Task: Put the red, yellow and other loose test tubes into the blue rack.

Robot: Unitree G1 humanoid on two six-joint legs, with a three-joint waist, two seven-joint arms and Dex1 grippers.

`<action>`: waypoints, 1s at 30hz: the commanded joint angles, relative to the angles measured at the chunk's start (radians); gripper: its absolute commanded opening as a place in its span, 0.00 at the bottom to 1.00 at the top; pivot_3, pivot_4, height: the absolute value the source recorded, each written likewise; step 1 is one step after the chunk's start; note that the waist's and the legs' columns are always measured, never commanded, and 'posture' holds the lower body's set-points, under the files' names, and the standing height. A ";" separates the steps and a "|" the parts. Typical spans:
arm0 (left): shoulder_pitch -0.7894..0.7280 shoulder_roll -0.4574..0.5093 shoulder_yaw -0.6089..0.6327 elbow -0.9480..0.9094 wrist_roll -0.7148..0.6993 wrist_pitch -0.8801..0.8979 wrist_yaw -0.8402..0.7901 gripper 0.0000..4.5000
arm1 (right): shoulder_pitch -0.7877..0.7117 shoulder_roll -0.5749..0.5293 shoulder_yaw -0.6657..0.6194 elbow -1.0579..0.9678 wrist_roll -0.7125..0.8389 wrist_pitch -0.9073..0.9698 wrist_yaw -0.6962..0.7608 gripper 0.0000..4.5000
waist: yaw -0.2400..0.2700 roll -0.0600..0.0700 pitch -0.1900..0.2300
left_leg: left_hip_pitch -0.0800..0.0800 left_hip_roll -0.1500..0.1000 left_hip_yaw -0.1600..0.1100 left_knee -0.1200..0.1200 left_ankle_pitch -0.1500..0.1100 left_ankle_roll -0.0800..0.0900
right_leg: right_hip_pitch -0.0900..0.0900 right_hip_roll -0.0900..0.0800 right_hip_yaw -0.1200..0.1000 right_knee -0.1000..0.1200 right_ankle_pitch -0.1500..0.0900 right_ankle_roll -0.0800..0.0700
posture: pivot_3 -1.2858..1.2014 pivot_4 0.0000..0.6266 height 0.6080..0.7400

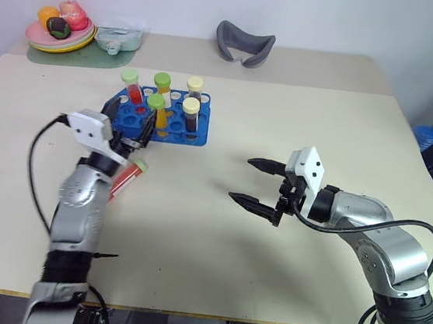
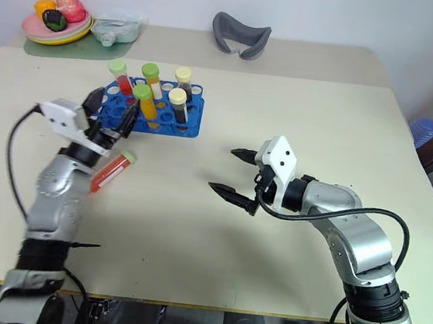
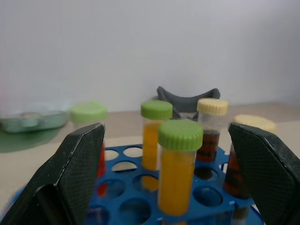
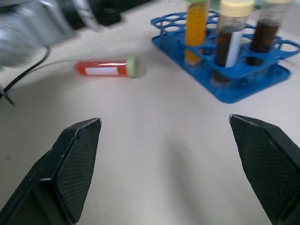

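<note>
Plate of toy food (image 1: 59,31), far table (image 1: 286,240) corner; grey headrest (image 1: 245,43) to its right.

My two arms (image 1: 78,209) are silver-grey metal, rounded at the joints, with black ribbed collars near the base. A white angular housing (image 1: 89,126) sits on my left wrist, and another (image 1: 307,166) on my right. Black cables loop loosely off each forearm (image 1: 381,228). Each arm ends in two black fingers (image 3: 75,173), wedge-shaped and tapering to points, their inner pads (image 4: 77,164) faced with a fine cross-hatched grip texture.
</note>
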 commanded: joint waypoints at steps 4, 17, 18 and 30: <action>0.122 0.274 0.139 -0.255 -0.199 0.459 -0.011 0.98 | -0.002 0.004 -0.025 0.029 0.004 -0.031 0.008 1.00 | 0.003 0.001 0.000 | 0.001 0.000 0.000 0.000 0.000 0.001 | 0.001 0.000 0.000 0.000 0.000 0.000 | 0.52 0.24 1.00; -0.351 0.596 -0.186 -0.190 -0.290 1.502 0.055 0.98 | -0.018 0.015 0.009 0.055 -0.005 -0.053 0.034 1.00 | 0.002 -0.001 0.001 | 0.001 0.000 -0.001 -0.001 -0.001 0.001 | 0.002 0.001 -0.001 -0.001 0.000 0.000 | 0.52 0.24 1.00; -0.409 0.585 -0.227 -0.153 -0.292 1.531 0.042 0.98 | -0.015 0.016 0.012 0.052 -0.006 -0.054 0.033 1.00 | 0.001 -0.001 0.001 | 0.001 0.000 -0.001 -0.001 -0.001 0.001 | 0.002 0.001 -0.001 -0.001 0.000 0.000 | 0.52 0.24 1.00; -0.730 0.562 -0.606 0.141 -0.232 1.552 -0.009 0.98 | 0.004 0.021 0.016 0.023 -0.003 -0.050 0.017 1.00 | -0.006 0.000 0.001 | 0.000 0.000 -0.001 -0.001 -0.001 0.001 | 0.000 0.001 0.000 0.000 -0.001 0.000 | 0.52 0.24 1.00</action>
